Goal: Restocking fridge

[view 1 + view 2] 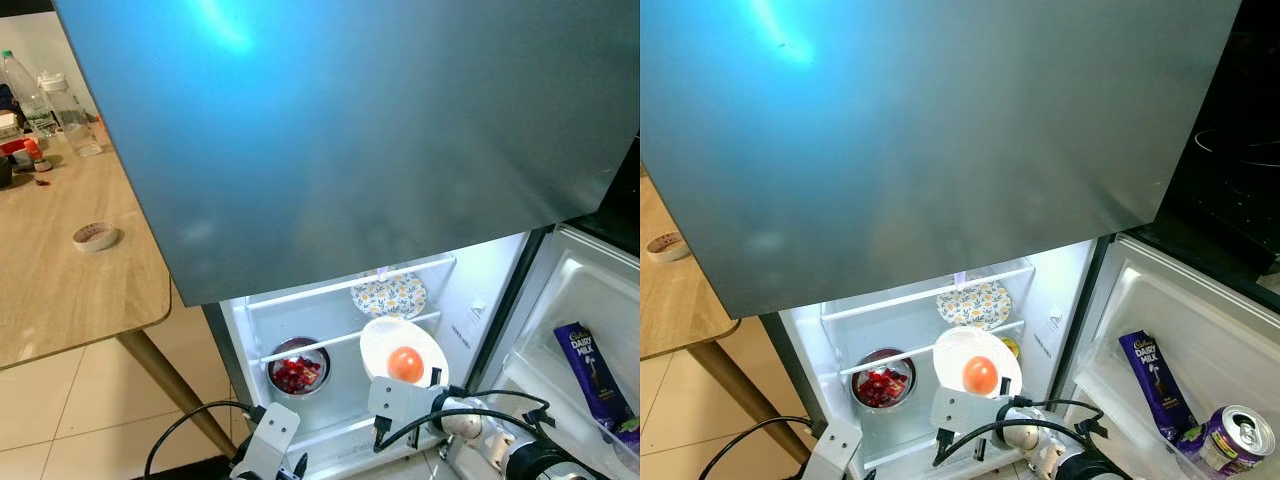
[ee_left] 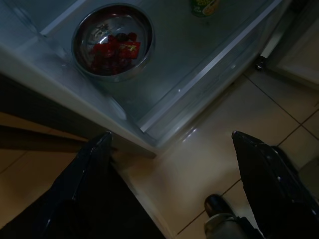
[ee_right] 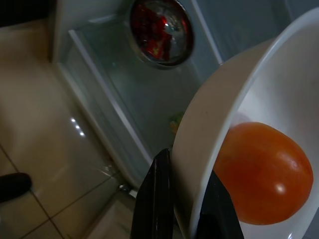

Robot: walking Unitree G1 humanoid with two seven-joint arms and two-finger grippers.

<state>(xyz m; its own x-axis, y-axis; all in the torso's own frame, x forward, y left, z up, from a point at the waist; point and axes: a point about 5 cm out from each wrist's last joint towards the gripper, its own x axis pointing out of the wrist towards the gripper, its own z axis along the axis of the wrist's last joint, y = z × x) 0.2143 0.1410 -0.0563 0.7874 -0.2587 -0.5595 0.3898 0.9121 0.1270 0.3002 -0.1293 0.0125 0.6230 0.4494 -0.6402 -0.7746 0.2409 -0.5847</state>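
Observation:
My right gripper (image 3: 182,209) is shut on the rim of a white bowl (image 1: 400,345) that holds an orange tomato (image 1: 405,363); the bowl hangs in front of the open lower fridge compartment (image 1: 340,340). On the glass shelf inside sits a steel bowl of red pieces (image 1: 297,368), beyond my left gripper (image 2: 169,164), which hangs open over the floor by the fridge's front edge. A flowered plate (image 1: 389,295) lies on the upper shelf.
The fridge's grey upper door (image 1: 350,130) looms above. The open door at right holds a purple chocolate bar (image 1: 1153,384) and a can (image 1: 1232,437). A wooden table (image 1: 60,250) with bottles (image 1: 50,100) and a tape roll (image 1: 95,236) stands on the left. Tiled floor (image 2: 234,129) lies below.

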